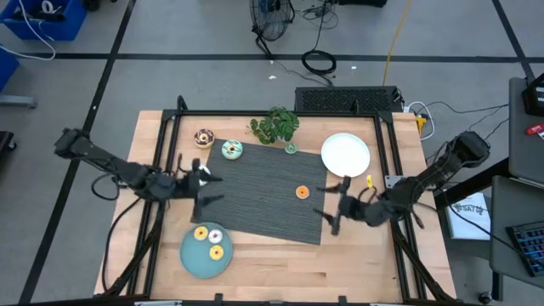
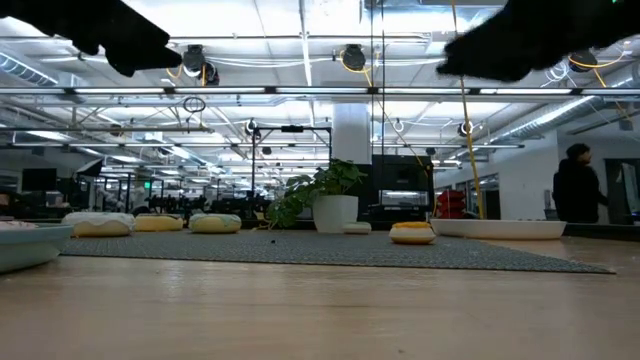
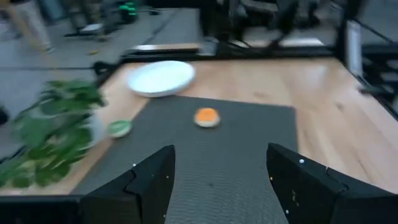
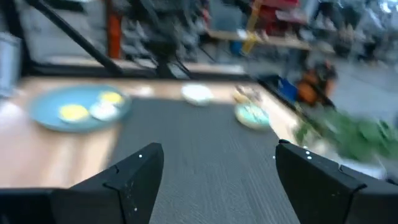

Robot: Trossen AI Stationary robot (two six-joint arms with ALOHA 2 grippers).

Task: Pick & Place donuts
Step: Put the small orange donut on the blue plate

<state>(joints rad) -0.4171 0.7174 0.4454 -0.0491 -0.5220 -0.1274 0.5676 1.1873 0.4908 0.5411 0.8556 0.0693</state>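
Note:
An orange donut (image 1: 303, 192) lies on the dark mat (image 1: 263, 191) and also shows in the left wrist view (image 3: 207, 117). A teal donut (image 1: 232, 150) lies at the mat's far left corner, and a brown donut (image 1: 204, 137) lies on the wood beside it. A white donut (image 4: 197, 93) lies off the mat's left edge. Three donuts, two yellow and one white, lie on the teal plate (image 1: 191, 259) at the near left. My left gripper (image 1: 206, 189) is open and empty over the mat's left edge. My right gripper (image 1: 330, 209) is open and empty over the mat's right edge, near the orange donut.
A white plate (image 1: 346, 154) stands at the far right. A small potted plant (image 1: 274, 126) stands at the mat's far edge, with a small green item (image 1: 291, 148) beside it. Bare wood lies along the near edge (image 1: 340, 272).

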